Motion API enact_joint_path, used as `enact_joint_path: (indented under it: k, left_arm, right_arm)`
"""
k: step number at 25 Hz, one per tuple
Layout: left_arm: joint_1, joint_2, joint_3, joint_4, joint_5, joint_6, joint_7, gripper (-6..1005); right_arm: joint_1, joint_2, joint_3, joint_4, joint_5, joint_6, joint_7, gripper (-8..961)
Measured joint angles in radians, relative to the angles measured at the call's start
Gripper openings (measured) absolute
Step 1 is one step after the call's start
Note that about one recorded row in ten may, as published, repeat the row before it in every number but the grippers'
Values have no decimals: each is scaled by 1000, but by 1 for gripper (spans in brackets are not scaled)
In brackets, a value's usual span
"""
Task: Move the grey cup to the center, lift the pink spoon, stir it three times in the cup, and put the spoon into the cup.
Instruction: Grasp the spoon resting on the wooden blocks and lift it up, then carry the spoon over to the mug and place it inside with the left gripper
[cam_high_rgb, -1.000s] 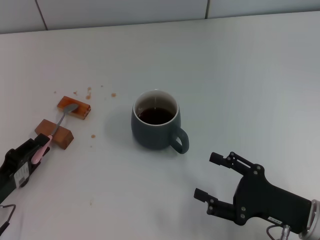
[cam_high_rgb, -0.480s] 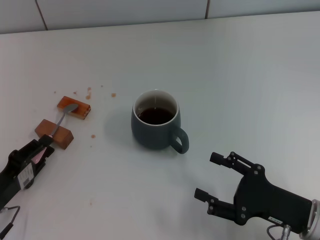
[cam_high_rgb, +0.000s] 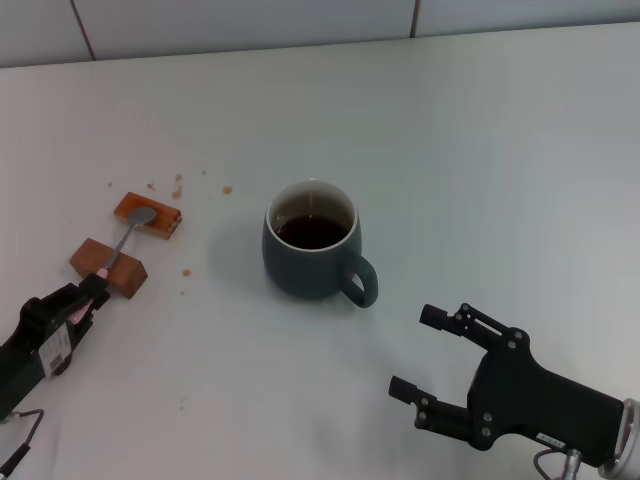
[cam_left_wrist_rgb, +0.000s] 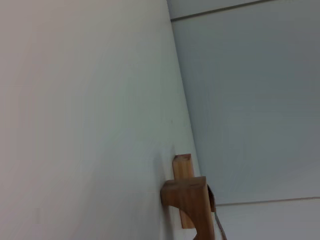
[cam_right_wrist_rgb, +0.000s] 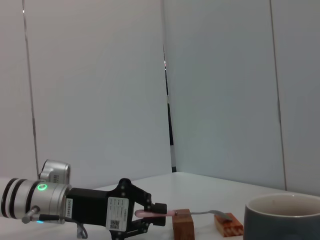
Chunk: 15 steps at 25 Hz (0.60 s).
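Clearly the pink spoon (cam_high_rgb: 118, 249) is light, thin and stiff; its smooth plastic handle end is the natural place to take hold, since the slick metal neck and bowl would slip. It lies bridged across two brown wooden blocks (cam_high_rgb: 127, 243) on the matte white table (cam_high_rgb: 480, 150). The left gripper (cam_high_rgb: 88, 297) sits at the handle tip, fingers either side of it, though whether they pinch it cannot be told. The grey cup (cam_high_rgb: 311, 253), rounded glazed ceramic holding dark liquid, stands mid-table. The right gripper (cam_high_rgb: 418, 353) hangs spread apart near the cup's handle.
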Motion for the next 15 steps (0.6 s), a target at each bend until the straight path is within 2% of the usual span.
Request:
enact_joint_path:
  k: [5, 12, 15]
  left_arm:
    - [-5, -1, 5, -1, 6, -1, 18, 218]
    - [-20, 2, 16, 19, 7, 36, 61, 143]
    - [-53, 3, 22, 102, 8, 103, 70, 135]
  right_arm:
    - [1, 0, 0, 0, 0, 1, 0, 826]
    - [1, 1, 0, 0, 0, 1, -3, 826]
    - [3, 2, 0, 0, 0, 1, -7, 826]
